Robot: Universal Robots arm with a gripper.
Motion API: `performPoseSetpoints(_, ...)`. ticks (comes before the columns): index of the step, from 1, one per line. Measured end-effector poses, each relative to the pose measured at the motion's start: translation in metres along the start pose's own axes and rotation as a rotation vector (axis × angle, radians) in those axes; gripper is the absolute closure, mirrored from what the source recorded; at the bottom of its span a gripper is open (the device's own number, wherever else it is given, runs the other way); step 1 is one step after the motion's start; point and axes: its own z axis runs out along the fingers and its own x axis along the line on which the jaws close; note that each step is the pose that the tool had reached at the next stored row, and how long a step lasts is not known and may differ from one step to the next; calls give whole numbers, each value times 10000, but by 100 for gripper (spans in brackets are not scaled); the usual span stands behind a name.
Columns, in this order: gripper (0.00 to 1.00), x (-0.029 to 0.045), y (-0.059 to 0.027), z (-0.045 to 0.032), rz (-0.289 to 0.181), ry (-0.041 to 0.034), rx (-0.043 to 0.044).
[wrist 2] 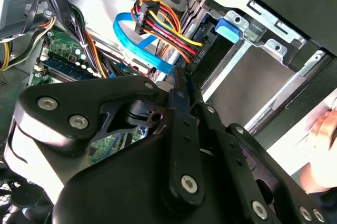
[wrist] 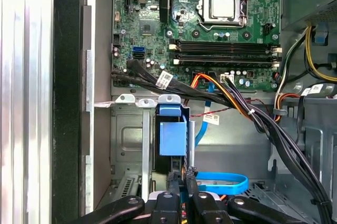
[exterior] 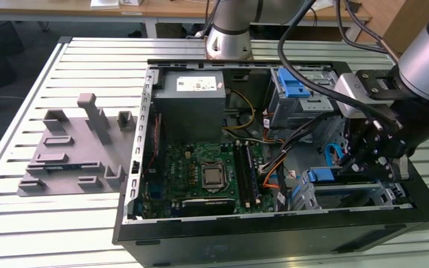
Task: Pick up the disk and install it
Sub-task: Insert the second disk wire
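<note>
— Down at the fingertips, what do you see?

— In the first wrist view the gripper (wrist: 182, 175) has its two black fingers (wrist: 172, 183) drawn close together, with only a sliver of a gap between them. The tips sit right at the near end of the disk (wrist: 172, 135). I cannot tell whether they press on it.

— And where is the disk?

— It stands on edge in the metal drive bay (wrist: 129, 134), with its blue carrier frame facing the camera and a blue tab at the far end.

— What lies around it?

— A flat blue data cable (wrist: 221, 183) loops just beside the fingers. A bundle of black, orange and red wires (wrist: 231, 95) crosses between the bay and the green motherboard (wrist: 210, 29).

— And from outside?

— In the exterior view the gripper (exterior: 363, 163) reaches down into the open computer case (exterior: 274, 240), at the corner on the exterior view's right. The grey holder plate (exterior: 65, 151) lies on the slatted table (exterior: 20, 223), right beside the case, on the exterior view's left.
</note>
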Motion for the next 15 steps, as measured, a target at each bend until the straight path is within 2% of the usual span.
performPoseSetpoints(15,83,15,0,30,1,3,0)
